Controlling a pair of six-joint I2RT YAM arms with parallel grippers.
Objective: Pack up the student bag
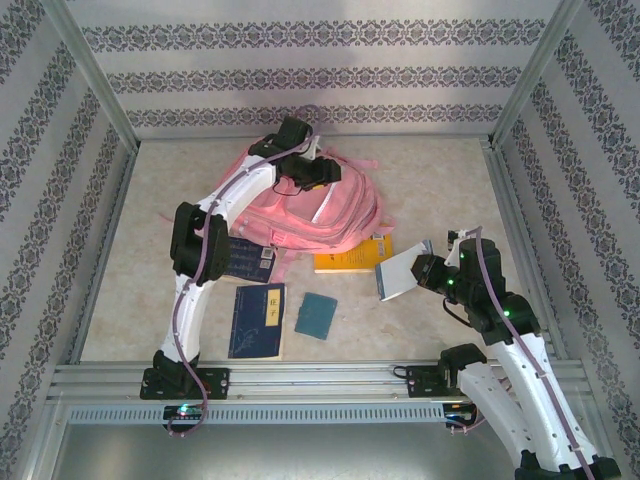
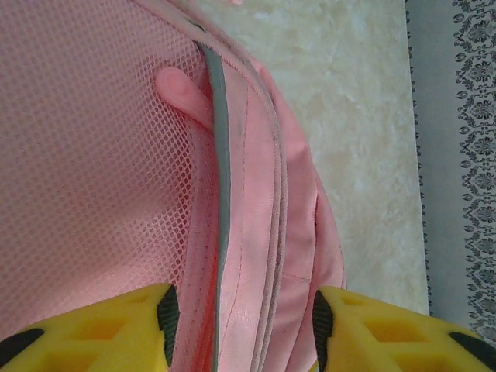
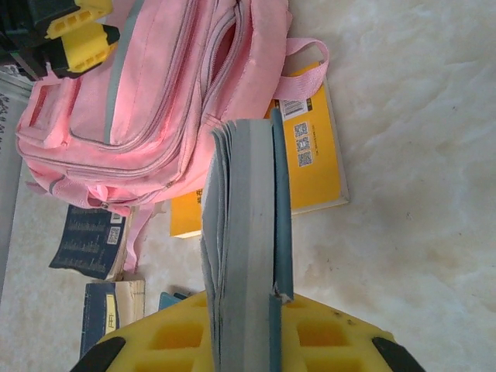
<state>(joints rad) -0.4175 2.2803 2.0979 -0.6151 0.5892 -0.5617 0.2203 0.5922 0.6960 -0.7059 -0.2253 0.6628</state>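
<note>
The student bag (image 1: 320,215) lies pink and bulky in the middle of the table, also seen in the right wrist view (image 3: 155,85). My left gripper (image 1: 303,178) is at its far top edge. In the left wrist view the left gripper (image 2: 244,325) stands open, its yellow fingers either side of the bag's (image 2: 256,194) zip seam beside pink mesh. My right gripper (image 1: 425,270) hovers to the right of the bag, shut on a thick teal-covered book (image 1: 398,272). The book (image 3: 244,217) stands on edge between the right gripper's (image 3: 244,325) fingers.
A yellow book (image 1: 345,260) lies partly under the bag's near right corner. A dark blue book (image 1: 258,320) and a small teal notebook (image 1: 316,315) lie near the front. Another dark book (image 1: 245,258) lies by the left arm. Patterned walls enclose the table.
</note>
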